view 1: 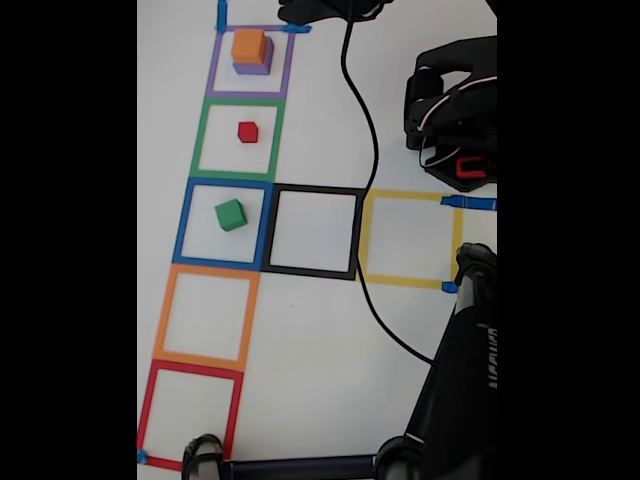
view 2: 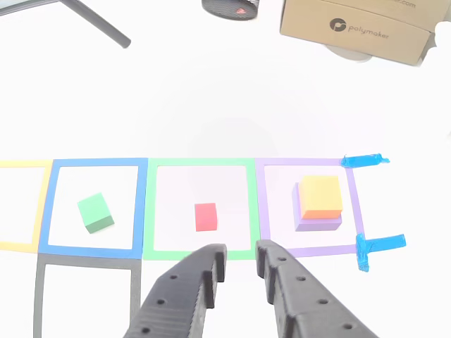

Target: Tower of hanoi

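You have four cubes on the white surface (view 1: 320, 330), one of each colour and each a different size. The purple cube (view 2: 317, 224) is the biggest and sits inside the purple tape square (view 2: 356, 204); the orange cube (view 2: 321, 197), a size smaller, is stacked squarely on top of it, so only a thin purple edge shows below and to the left. The red cube (view 2: 206, 217), the tiniest, stands alone near the middle of the green tape square (view 2: 149, 211). The green cube (view 2: 95, 212), turned slightly askew, rests inside the blue tape square (view 2: 46, 211).

In the fixed view you can count seven tape squares: purple, green, blue, orange and red in one column, with black and yellow branching off beside the blue.

Your pincer (view 2: 239, 259) hovers just outside the green square's near edge, in line with the gap between red and purple cubes. Its jaws stand narrowly parted with nothing between them.
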Motion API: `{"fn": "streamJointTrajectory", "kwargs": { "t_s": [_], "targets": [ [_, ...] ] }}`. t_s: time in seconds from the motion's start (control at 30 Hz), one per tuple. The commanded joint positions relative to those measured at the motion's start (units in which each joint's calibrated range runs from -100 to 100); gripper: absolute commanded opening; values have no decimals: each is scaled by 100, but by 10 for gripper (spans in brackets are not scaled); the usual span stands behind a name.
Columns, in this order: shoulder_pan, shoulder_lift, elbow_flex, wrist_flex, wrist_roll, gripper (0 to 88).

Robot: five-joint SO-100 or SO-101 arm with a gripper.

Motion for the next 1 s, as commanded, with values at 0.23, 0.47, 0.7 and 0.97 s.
{"fn": "streamJointTrajectory", "kwargs": {
  "t_s": [0.23,0.47,0.7,0.97],
  "targets": [
    [1081,-771,1667,-746,0,20],
    [1291,-1361,3621,-2074,0,157],
    [1224,-1668,5521,-3928,0,220],
    [1359,-1328,7676,-6860,0,278]
  ]
}}
